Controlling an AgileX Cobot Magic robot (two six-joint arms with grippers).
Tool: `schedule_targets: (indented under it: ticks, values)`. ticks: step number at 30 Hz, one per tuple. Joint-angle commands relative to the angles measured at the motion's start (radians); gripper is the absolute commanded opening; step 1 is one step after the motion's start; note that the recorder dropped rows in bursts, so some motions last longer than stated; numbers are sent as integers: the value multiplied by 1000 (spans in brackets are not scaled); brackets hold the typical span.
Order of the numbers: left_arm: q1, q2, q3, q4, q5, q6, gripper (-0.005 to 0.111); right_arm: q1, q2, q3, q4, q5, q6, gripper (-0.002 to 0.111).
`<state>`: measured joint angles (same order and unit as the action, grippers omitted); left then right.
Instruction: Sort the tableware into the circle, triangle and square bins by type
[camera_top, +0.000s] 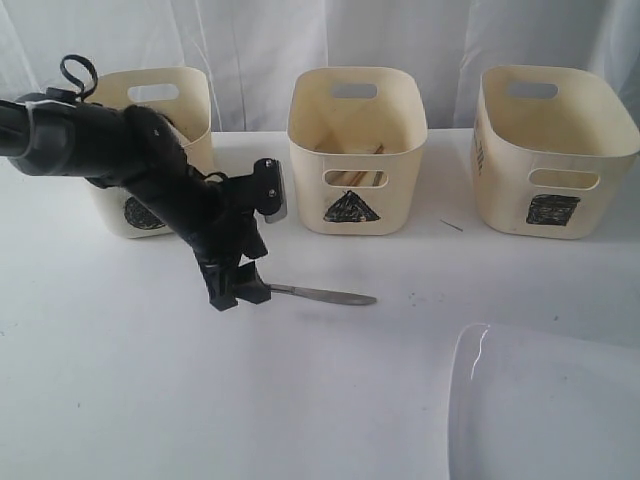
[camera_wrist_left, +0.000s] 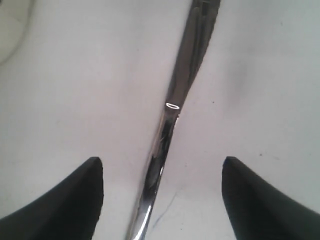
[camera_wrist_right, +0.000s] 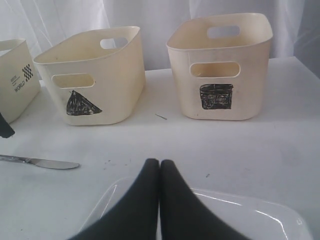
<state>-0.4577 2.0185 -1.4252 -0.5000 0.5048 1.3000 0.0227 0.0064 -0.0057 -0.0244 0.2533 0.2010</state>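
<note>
Cream bins (camera_top: 400, 195), blk-scribbled — silver knife (camera_top: 330, 296), wht plate (camera_top: 540, 400)

L gripper (camera_wrist_left: 162, 165) spread (pointing down), R gripper (camera_wrist_right: 159, 163) pinched

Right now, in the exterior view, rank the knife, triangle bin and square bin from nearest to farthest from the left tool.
1. Knife: its handle lies between the left tool's open jaws.
2. Triangle bin: middle of the row behind.
3. Square bin: far right.
</note>
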Motion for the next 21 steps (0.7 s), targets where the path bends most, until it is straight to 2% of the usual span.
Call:
schedule_targets:
  ticks: [1,5,10,15,21]
  values:
    - [15,-65,5,-8,43,-93,69,-4,-6,6,-1,-8,1,0]
    - [19,-151,5,28,137,-230,69,-4,-6,6,-1,-8,1,0]
    - [34,-297,32,87,256,-362,57,-4,-6,6,-1,-8,1,0]
    - [65,-477,135,83,312,-460,56,-4,-6,6,-1,-8,1,0]
    - [67,-740,318,74,316,-501,56,-4,-6,6,-1,-8,1,0]
